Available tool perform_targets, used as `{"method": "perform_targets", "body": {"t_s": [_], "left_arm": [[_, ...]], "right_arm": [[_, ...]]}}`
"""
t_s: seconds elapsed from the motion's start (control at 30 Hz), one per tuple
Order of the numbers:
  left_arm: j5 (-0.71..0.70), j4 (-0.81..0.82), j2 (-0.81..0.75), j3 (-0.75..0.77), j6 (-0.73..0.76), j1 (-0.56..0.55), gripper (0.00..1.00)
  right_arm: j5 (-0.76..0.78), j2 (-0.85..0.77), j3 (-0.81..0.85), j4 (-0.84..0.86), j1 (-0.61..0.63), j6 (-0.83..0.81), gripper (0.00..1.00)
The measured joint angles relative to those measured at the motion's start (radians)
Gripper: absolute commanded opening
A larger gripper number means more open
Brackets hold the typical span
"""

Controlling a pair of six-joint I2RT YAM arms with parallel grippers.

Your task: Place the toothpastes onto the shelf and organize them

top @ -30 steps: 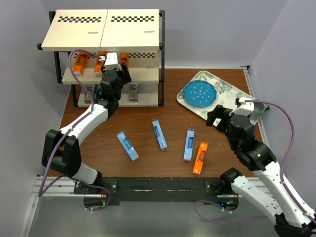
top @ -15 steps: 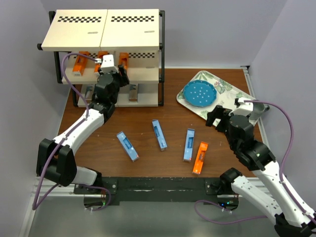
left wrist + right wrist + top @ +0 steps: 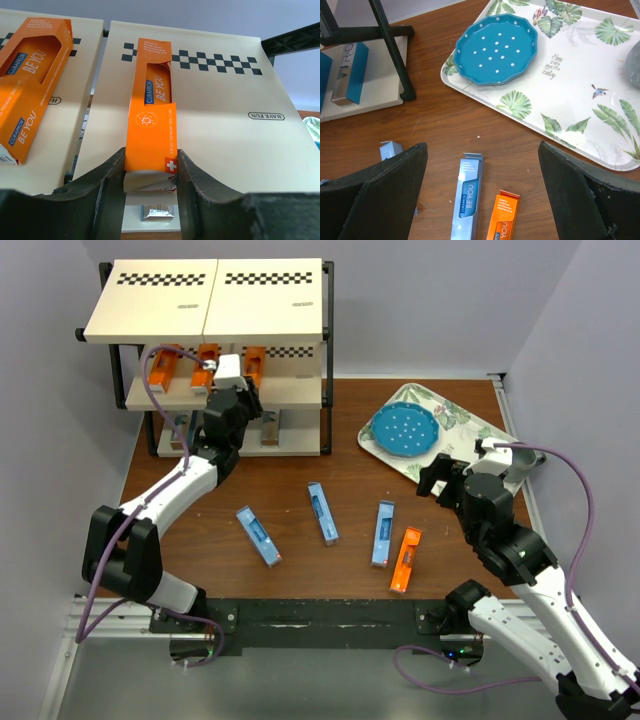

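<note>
Here the left gripper (image 3: 150, 167) is clamping its two black fingers (image 3: 107, 190) on the near end of an orange cardboard toothpaste carton (image 3: 150, 110). That carton is lying flat on the middle cream board of the black-framed three-tier shelf (image 3: 225, 130), pointing lengthwise at the checkered strip. A second orange carton (image 3: 30, 85) is lying on the neighbouring board to its left, apart from it. Out on the brown wooden table (image 3: 290, 465), three light blue cartons (image 3: 322, 513) and one more orange carton (image 3: 405, 559) are lying loose. The right gripper (image 3: 482, 190) is hovering above them, jaws spread wide and gripping nothing, near the floral-patterned tray (image 3: 580, 95) carrying a blue dotted plate (image 3: 496, 45).
</note>
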Motion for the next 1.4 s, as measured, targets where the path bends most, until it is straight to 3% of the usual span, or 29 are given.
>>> {"method": "perform_targets", "body": {"t_s": [0.37, 0.57, 0.7, 0.83, 1.03, 1.33, 1.4], "left_arm": [[-0.026, 0.010, 0.042, 0.036, 0.008, 0.011, 0.23], [-0.027, 0.024, 0.051, 0.037, 0.007, 0.033, 0.27], [-0.023, 0.026, 0.060, 0.046, 0.007, 0.042, 0.40], [-0.014, 0.023, 0.063, 0.050, 0.005, 0.044, 0.61], [-0.006, -0.006, 0.032, 0.050, 0.000, 0.045, 0.75], [0.047, -0.140, -0.240, 0.013, 0.006, 0.045, 0.98], [0.064, -0.170, -0.316, -0.010, 0.014, 0.045, 1.00]], "right_arm": [[0.002, 0.016, 0.000, 0.001, 0.000, -0.002, 0.96], [0.011, 0.020, 0.000, 0.000, 0.000, -0.005, 0.96], [0.016, 0.020, 0.000, 0.000, 0.000, -0.007, 0.96], [0.017, 0.026, 0.000, 0.000, 0.000, -0.007, 0.96], [0.016, 0.047, 0.009, -0.027, 0.000, 0.000, 0.97], [-0.014, 0.161, 0.134, -0.200, 0.000, 0.075, 0.99], [-0.032, 0.211, 0.161, -0.257, 0.000, 0.105, 0.99]]}}
